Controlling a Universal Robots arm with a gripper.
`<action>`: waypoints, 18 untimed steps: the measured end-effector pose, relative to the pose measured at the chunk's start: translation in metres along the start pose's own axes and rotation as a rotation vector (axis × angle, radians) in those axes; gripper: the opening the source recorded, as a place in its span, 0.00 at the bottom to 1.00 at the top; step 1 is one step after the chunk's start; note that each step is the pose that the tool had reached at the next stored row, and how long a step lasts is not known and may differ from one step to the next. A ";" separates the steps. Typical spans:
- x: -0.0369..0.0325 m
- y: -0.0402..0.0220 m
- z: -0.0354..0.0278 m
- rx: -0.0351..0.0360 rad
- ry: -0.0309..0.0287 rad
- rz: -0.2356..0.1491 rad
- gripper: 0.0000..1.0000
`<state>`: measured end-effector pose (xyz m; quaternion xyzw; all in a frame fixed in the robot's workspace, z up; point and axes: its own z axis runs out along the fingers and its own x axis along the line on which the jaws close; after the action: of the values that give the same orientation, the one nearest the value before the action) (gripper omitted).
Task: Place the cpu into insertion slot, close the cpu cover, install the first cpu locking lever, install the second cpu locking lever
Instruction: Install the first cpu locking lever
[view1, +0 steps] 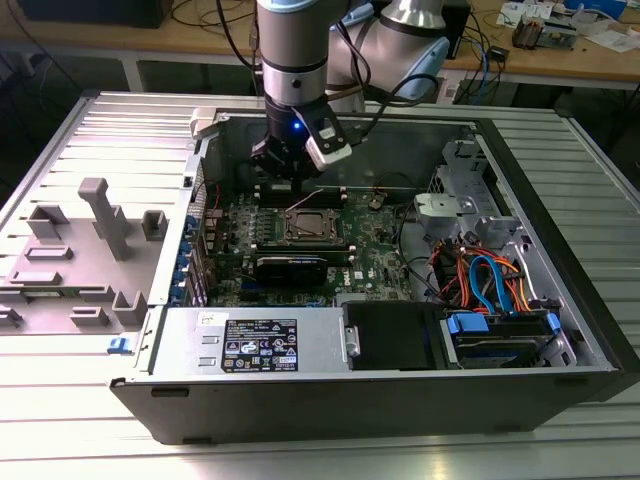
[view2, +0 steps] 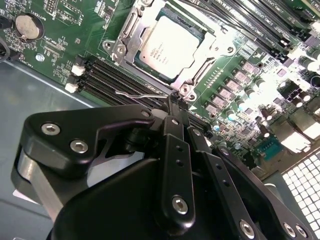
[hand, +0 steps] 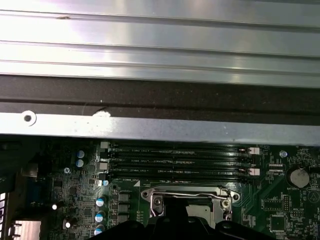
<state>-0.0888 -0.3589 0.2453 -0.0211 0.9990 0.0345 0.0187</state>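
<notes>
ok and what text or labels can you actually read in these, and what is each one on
Nothing is clear enough to quote.
black label on the power supply: print and symbols, too small to read.
white sticker beside it: too small.
the cpu, metal top: printed lines, blurred.
memory slots: white lettering, too small.
coin battery: tiny board lettering beside it, unreadable.
</notes>
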 end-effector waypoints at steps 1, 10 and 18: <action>-0.0005 0.0000 0.0002 -0.0001 -0.0001 0.000 0.11; -0.0021 -0.0001 0.0008 -0.0002 -0.0001 0.000 0.11; -0.0022 -0.0001 0.0008 -0.0002 -0.0002 0.000 0.11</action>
<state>-0.0866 -0.3589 0.2445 -0.0212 0.9990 0.0346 0.0188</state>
